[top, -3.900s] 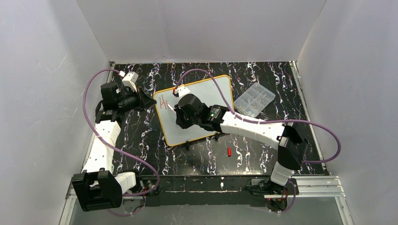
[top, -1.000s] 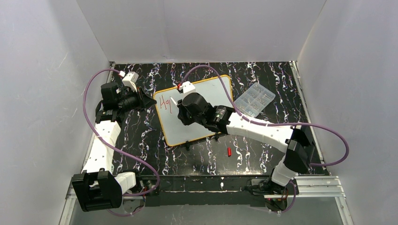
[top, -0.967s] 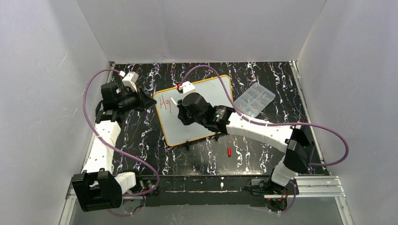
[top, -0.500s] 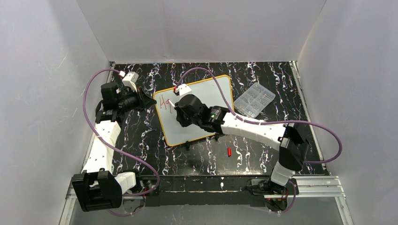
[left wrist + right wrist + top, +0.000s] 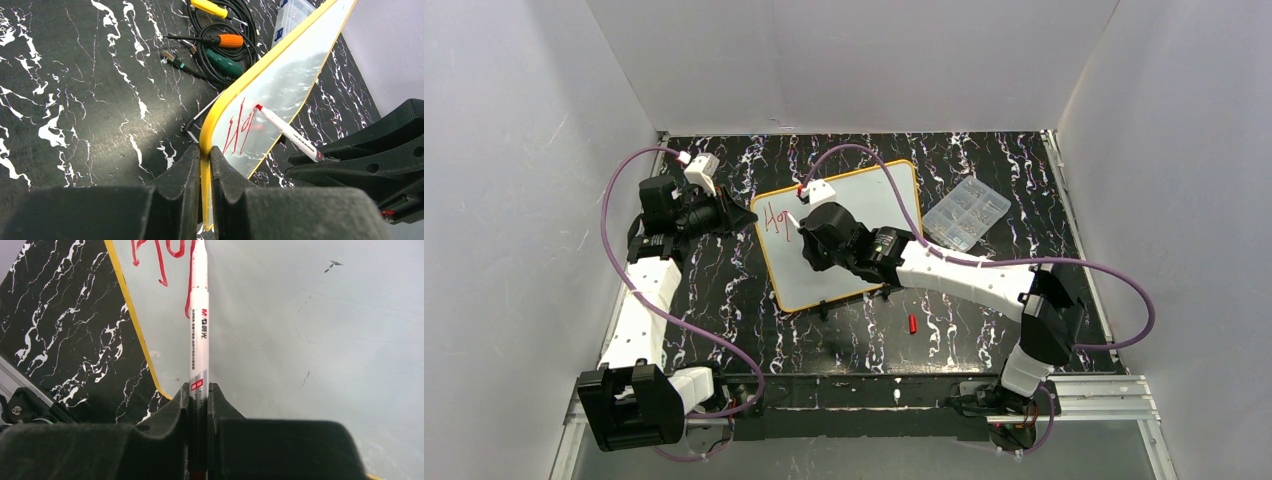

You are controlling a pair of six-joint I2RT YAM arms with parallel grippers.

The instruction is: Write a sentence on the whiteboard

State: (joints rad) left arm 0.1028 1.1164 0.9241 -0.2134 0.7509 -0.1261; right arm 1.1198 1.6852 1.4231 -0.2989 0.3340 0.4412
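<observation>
Small red cap [image 5: 912, 323] lies on the black white-veined table [image 5: 724, 300], off the near edge of the flat white whiteboard with the orange-yellow rim [image 5: 809, 285].

Over the whiteboard's left half, the right gripper [image 5: 807, 232] has its jaws closed on a white-barrelled red marker [image 5: 199, 330]. The tip sits at the last red stroke. The left gripper [image 5: 204, 160] is clamped on the whiteboard's left rim, one jaw on each side of the yellow edge, steadying it.

The sentence [image 5: 772, 215] sits in the whiteboard's upper-left corner and so far reads roughly "Hop" in thin red letters, so most of it is not yet written.

Step in hand, as I judge it: finish this letter and go on rightward along the line.
- Use light, even tip pressure and strokes parallel to the whiteboard's top edge.
- Lift cleanly between letters so nothing smears.
- Hold the left clamp firm — any slip of the whiteboard skews the line.

An orange-handled screwdriver [image 5: 227, 40] and dark cables lie just beside the whiteboard's rim. A clear plastic compartment box [image 5: 965, 212] sits off its far-right corner — apart from it.
</observation>
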